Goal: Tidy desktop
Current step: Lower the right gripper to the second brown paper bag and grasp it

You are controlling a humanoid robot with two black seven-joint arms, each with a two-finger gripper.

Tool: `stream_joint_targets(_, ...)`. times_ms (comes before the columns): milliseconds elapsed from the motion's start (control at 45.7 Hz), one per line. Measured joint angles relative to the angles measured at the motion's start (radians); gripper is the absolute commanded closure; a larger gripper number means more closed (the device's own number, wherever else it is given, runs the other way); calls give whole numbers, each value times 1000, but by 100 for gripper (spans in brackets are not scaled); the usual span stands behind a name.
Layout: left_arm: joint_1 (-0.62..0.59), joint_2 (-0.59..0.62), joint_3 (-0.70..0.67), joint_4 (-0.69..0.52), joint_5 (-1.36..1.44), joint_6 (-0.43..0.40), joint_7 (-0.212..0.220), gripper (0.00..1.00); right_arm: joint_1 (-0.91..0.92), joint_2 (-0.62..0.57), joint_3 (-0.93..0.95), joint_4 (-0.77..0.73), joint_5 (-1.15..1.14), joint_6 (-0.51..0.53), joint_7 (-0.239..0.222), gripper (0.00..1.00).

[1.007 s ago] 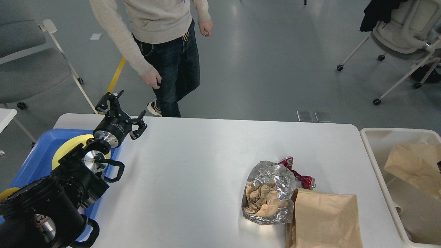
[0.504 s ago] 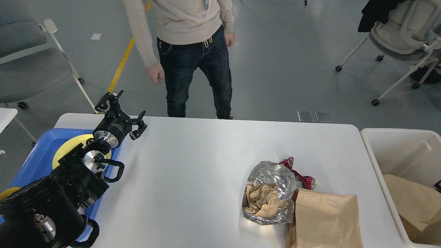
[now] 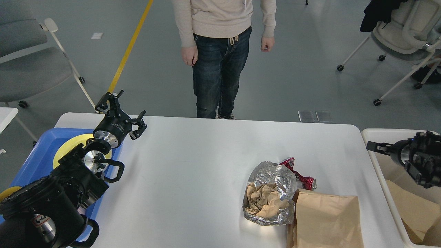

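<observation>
The white desktop (image 3: 193, 165) carries a crumpled foil bag (image 3: 275, 175) stuffed with brown paper, a crushed red can (image 3: 300, 175) behind it, and a flat brown paper bag (image 3: 325, 220) at the front right. My left gripper (image 3: 122, 112) is open and empty, raised over the desktop's far left corner. My right gripper (image 3: 371, 146) comes in from the right over the left rim of the cream bin (image 3: 373, 162). It is dark and seen side-on, so its fingers cannot be told apart.
A blue tray (image 3: 27, 165) with a yellow plate (image 3: 69, 148) lies at the left edge under my left arm. A brown paper bag (image 3: 411, 206) lies in the bin. A person (image 3: 220, 51) stands at the far edge. Chairs stand at the far left and far right.
My right arm has come into view over the bin. The brown bag in the bin has sunk lower. The person has walked to the right. My left arm has not moved.
</observation>
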State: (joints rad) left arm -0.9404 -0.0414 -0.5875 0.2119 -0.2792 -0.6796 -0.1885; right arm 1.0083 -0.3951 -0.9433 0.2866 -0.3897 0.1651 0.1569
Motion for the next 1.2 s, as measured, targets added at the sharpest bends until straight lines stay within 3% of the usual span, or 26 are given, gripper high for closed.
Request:
stream_joint_targets(175, 0, 0, 0, 0, 0, 0, 0, 4, 336, 2, -142, 316, -9, 231, -3, 0)
stream_joint_targets(372, 0, 0, 0, 0, 0, 0, 0, 4, 537, -2, -193, 608, -12, 483, -6, 0)
stream_joint_targets(525, 0, 0, 0, 0, 0, 0, 0, 4, 650, -20, -187, 733, -4, 715, -7, 0)
stream_joint_targets(591, 0, 0, 0, 0, 0, 0, 0, 4, 706, -42, -186, 781, -2, 769, -7, 0)
stream_joint_targets(941, 0, 0, 0, 0, 0, 0, 0, 4, 937, -112, -255, 933, -5, 795, -8, 0)
stream_joint_targets(1095, 0, 0, 0, 0, 0, 0, 0, 4, 861, -113, -263, 930, -10, 793, -9, 0)
stream_joint_targets(1204, 0, 0, 0, 0, 0, 0, 0, 4, 740, -106, -251, 898, -11, 736, -10, 0)
